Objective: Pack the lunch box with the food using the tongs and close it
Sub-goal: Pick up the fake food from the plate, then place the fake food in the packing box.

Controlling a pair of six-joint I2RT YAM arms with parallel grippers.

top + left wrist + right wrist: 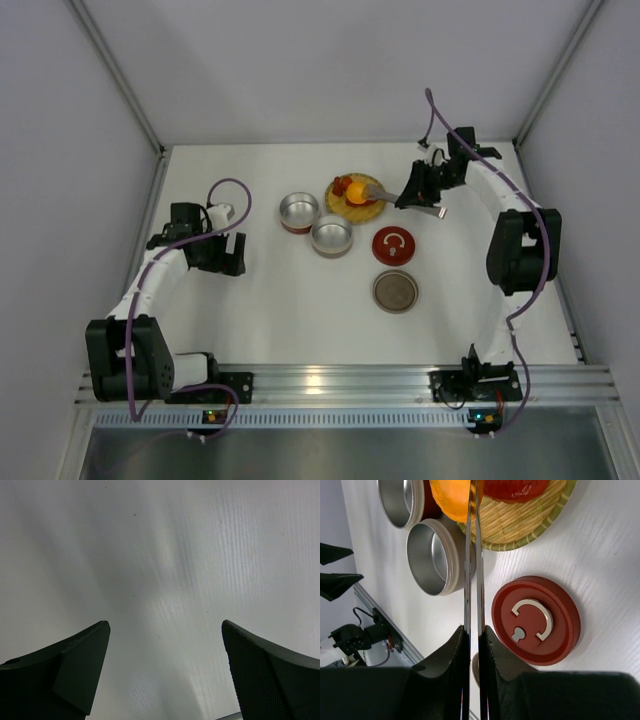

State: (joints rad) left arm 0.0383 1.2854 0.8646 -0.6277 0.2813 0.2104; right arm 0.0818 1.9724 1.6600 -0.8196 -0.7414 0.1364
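Observation:
My right gripper (412,195) (475,630) is shut on the tongs (385,192) (473,570), whose two silver arms are pressed almost together. They reach out to the orange-yellow ball (357,193) (450,500) on the woven yellow plate (356,211) (520,525). In the right wrist view the tong tips run off the top edge, so I cannot tell whether they pinch the ball. Glossy red pieces (342,184) (512,487) lie beside the ball. Two open lunch box tins (298,212) (332,237) (432,555) stand left of the plate. My left gripper (232,250) (166,625) hangs open over bare table.
A red lid with a cream handle (393,245) (536,621) lies below the tongs, near the right gripper. A brownish round lid (395,291) lies nearer the front. White walls close in the table on three sides.

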